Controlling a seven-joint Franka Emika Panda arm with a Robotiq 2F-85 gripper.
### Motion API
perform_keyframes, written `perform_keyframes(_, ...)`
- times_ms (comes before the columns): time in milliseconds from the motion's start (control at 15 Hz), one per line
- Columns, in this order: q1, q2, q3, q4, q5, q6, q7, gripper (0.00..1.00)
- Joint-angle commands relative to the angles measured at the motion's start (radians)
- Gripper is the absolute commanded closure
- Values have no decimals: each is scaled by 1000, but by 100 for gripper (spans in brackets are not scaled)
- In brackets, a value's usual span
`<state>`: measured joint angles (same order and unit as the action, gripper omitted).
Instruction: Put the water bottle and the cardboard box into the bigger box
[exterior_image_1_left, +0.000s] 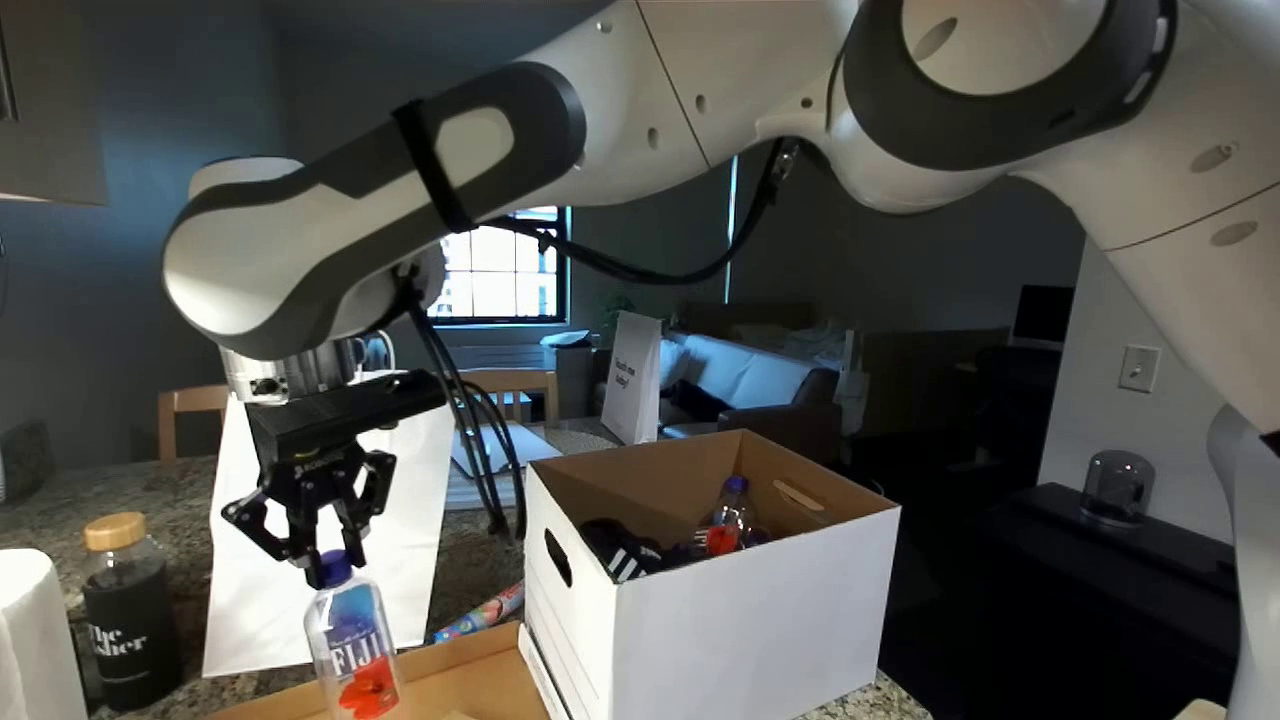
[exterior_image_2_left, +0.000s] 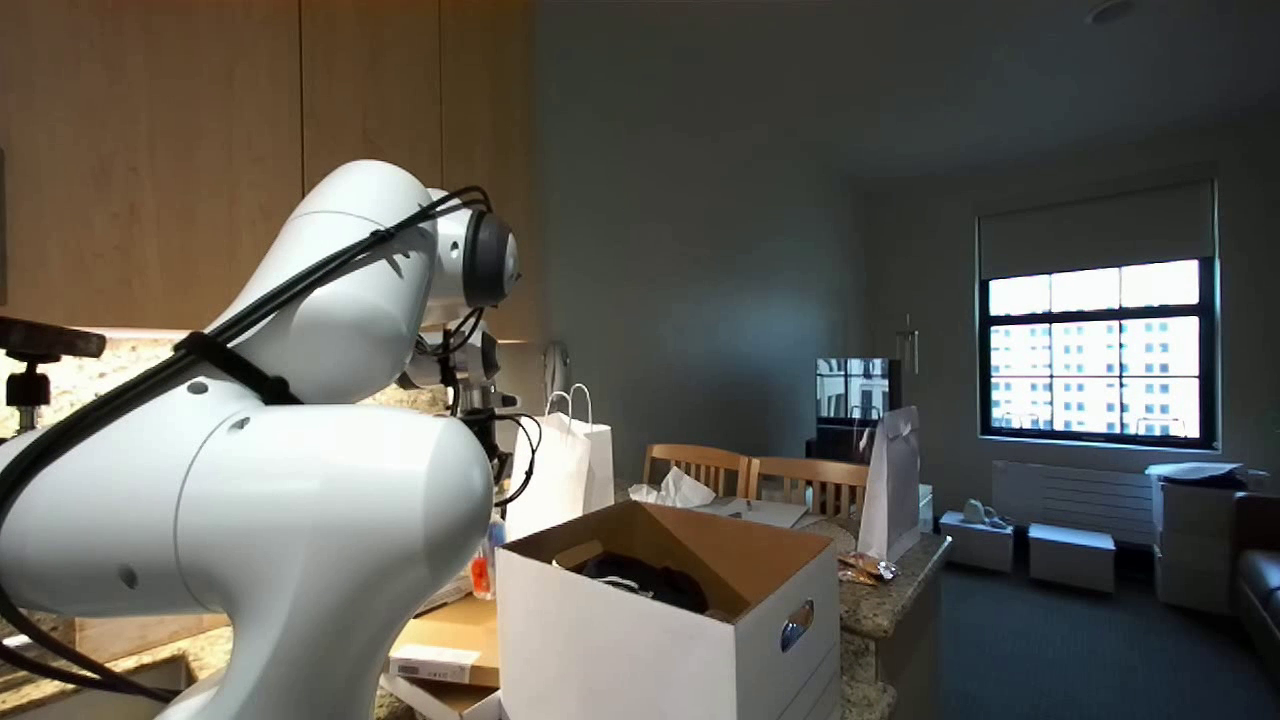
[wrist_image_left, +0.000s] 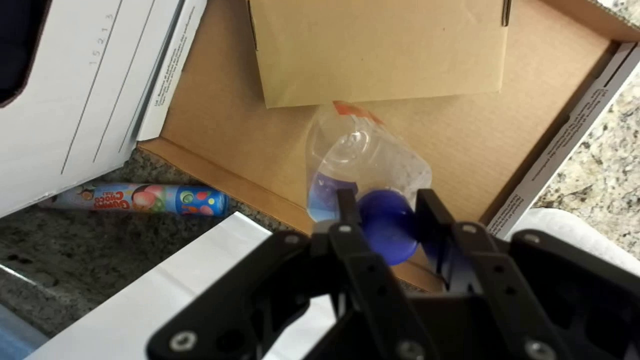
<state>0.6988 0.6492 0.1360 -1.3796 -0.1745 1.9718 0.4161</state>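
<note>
Pincer (wrist_image_left: 387, 210) grips water bottle (wrist_image_left: 370, 150) above speckled counter (wrist_image_left: 600, 165), dim room (exterior_image_2_left: 700, 250) beyond.

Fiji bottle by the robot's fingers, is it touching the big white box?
Apart. The wrist view shows it: part of the brown tray is visible between the water bottle and the bigger box.

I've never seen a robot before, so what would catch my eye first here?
Probably the huge white arm, stretching across the top of an exterior view. At its far end, lower left in that picture, a black gripper pinches a water bottle by its blue cap. Right of the bottle there stands the bigger box, white outside, open on top.
</note>
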Motion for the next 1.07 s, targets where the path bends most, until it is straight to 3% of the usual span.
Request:
perform_keyframes(0,1,-26,9,40,-25,-66,-67,86)
perform_keyframes(400,-2,-91,18,59,-34,-84,-153,86)
perform_keyframes(733,1,-214,37,4,-40,-99,-233,86)
perform_keyframes(1000,6,-366,23,-62,-80,-140,-183,86)
